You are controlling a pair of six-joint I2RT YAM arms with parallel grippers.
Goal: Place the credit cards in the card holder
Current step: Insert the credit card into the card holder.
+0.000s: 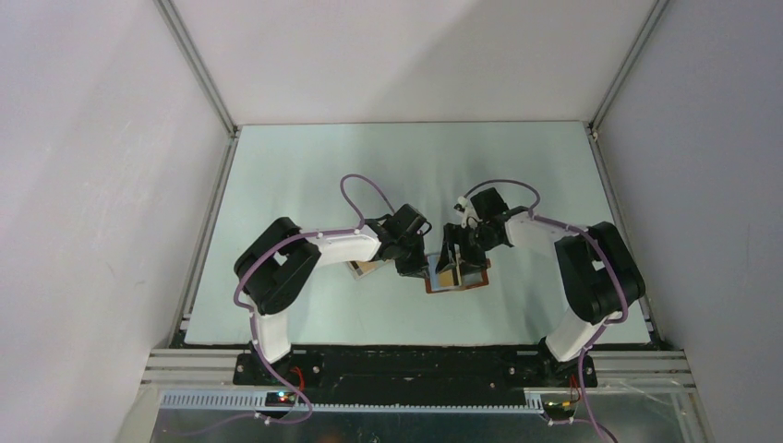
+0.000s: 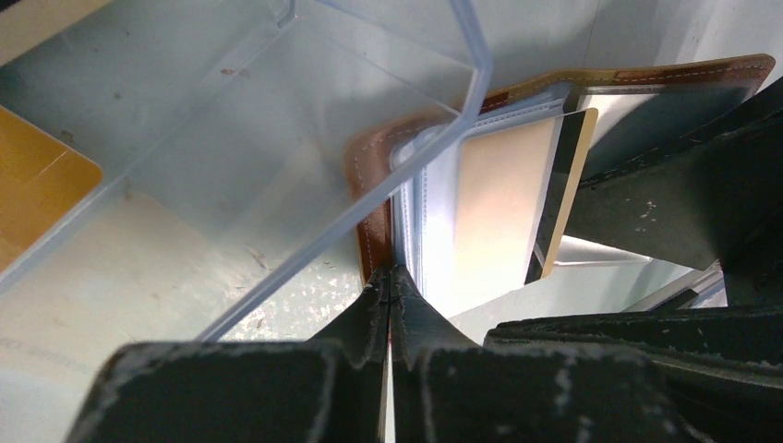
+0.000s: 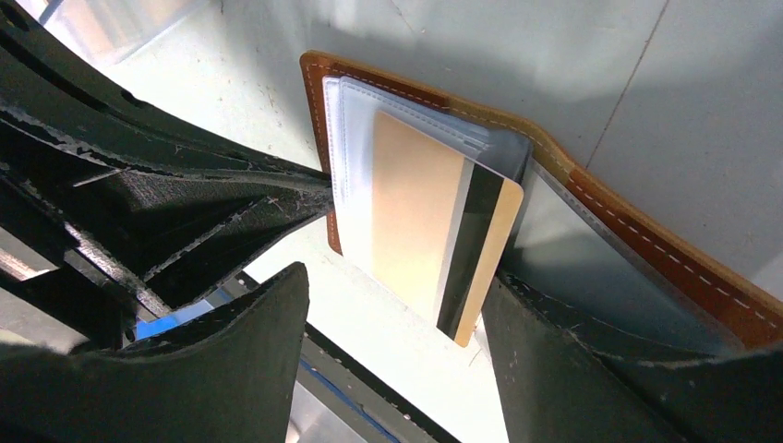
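Progress: 1 credit card [image 3: 420,221] sits partway inside a clear sleeve of the card holder [image 3: 646,254]. Its dark-striped end sticks out past the sleeve mouth, so it looks partly inserted, not fully seated.
Holder position: it lies open on the worktop [image 1: 323,166] between the 2 arms, brown leather down and sleeves facing up.
Right end effector [image 3: 397,305]: its jaws stand apart, 1 on either side of the protruding card. As far as the right wrist view shows, they touch neither edge and hold nothing.
Left end effector [image 2: 389,277]: its jaws are closed together with the tips at the holder's stitched edge, apparently steadying it. Whether a layer of leather is pinched between them cannot be told.
Cards left: at least 1 orange card [image 2: 37,194] shows through the clear plastic box [image 2: 277,138], which lies just beside the holder. The full count is hidden.
Work left: probably the striped card needs pushing home, then the cards at the box need moving over. Most of the task looks unfinished.
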